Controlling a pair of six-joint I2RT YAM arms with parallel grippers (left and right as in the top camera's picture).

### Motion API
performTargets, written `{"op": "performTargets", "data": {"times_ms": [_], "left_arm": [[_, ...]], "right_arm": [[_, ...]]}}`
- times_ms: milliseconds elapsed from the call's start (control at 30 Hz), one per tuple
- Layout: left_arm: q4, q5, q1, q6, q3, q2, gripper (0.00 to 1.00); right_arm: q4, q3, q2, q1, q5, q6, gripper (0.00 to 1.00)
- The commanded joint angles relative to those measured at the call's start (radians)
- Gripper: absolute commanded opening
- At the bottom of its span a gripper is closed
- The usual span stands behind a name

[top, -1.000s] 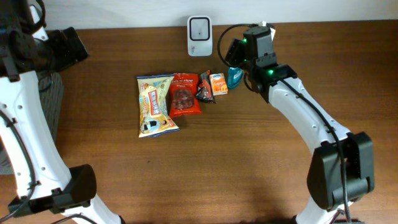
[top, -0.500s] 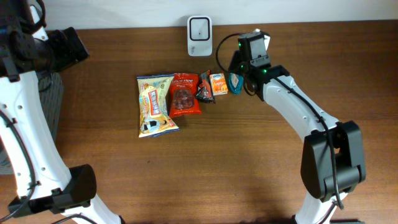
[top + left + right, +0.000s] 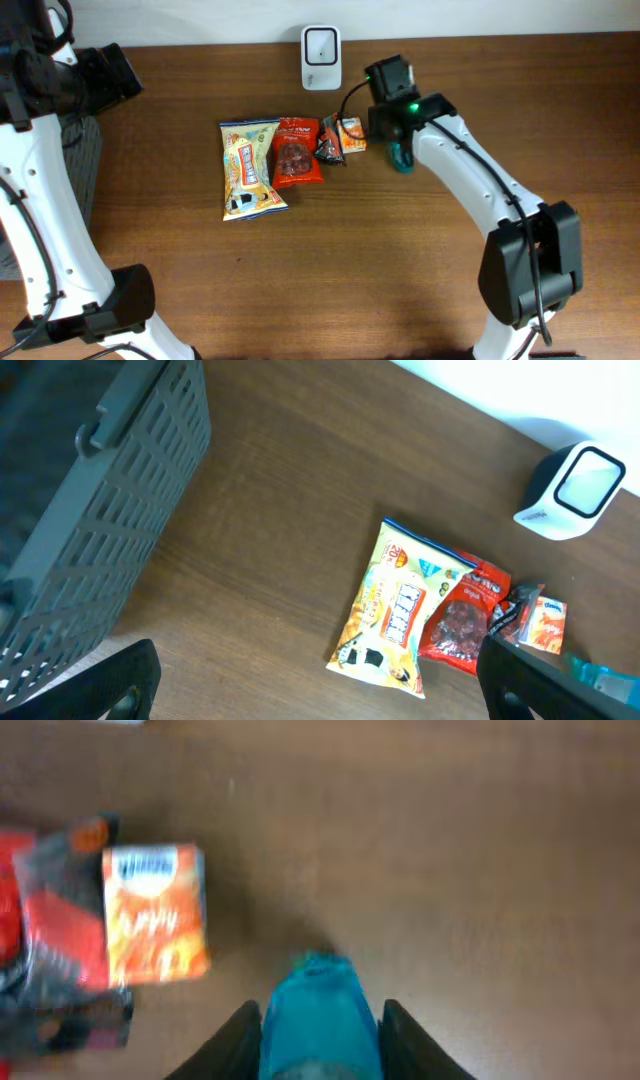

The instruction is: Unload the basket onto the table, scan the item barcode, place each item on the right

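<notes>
The right end effector (image 3: 320, 1045) clamps a teal packet (image 3: 318, 1005) near the orange packet (image 3: 155, 910) over the bench (image 3: 400, 260). The left end effector (image 3: 320, 695) stands wide, holding nothing.

Brown wooden surface (image 3: 350, 260). Four packs lie flat in a row near the back edge. Yellow bag (image 3: 250, 168) leftmost; red bag (image 3: 297, 152) touching its right side; dark packet (image 3: 329, 142) next; orange box (image 3: 351, 134) at right end. Grey slatted basket (image 3: 90, 510) far left, well apart.
</notes>
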Motion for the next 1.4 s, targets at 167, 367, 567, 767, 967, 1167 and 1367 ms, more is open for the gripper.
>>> {"op": "performTargets", "data": {"times_ms": [167, 367, 567, 767, 967, 1167, 1367], "left_arm": [[0.000, -0.006, 0.003, 0.008, 0.001, -0.004, 0.99], [0.000, -0.006, 0.003, 0.009, 0.001, -0.004, 0.99], [-0.001, -0.006, 0.003, 0.008, 0.001, -0.004, 0.99], [0.000, -0.006, 0.003, 0.008, 0.001, -0.004, 0.99], [0.000, -0.006, 0.003, 0.008, 0.001, -0.004, 0.99], [0.000, -0.006, 0.003, 0.008, 0.000, -0.004, 0.99], [0.000, -0.006, 0.003, 0.008, 0.001, -0.004, 0.99]], "right_arm": [[-0.130, -0.049, 0.038, 0.092, -0.283, 0.140, 0.40], [-0.129, -0.113, 0.038, 0.093, -0.401, 0.162, 0.68], [-0.133, -0.123, 0.038, 0.092, -0.405, 0.221, 0.75], [-0.132, -0.123, 0.038, 0.092, -0.477, 0.221, 0.99], [-0.136, -0.072, 0.037, 0.078, -0.494, 0.222, 0.98], [-0.068, -0.048, 0.040, -0.106, -0.384, 0.296, 0.99], [0.011, -0.048, 0.100, -0.071, -0.401, 0.345, 0.99]]}}
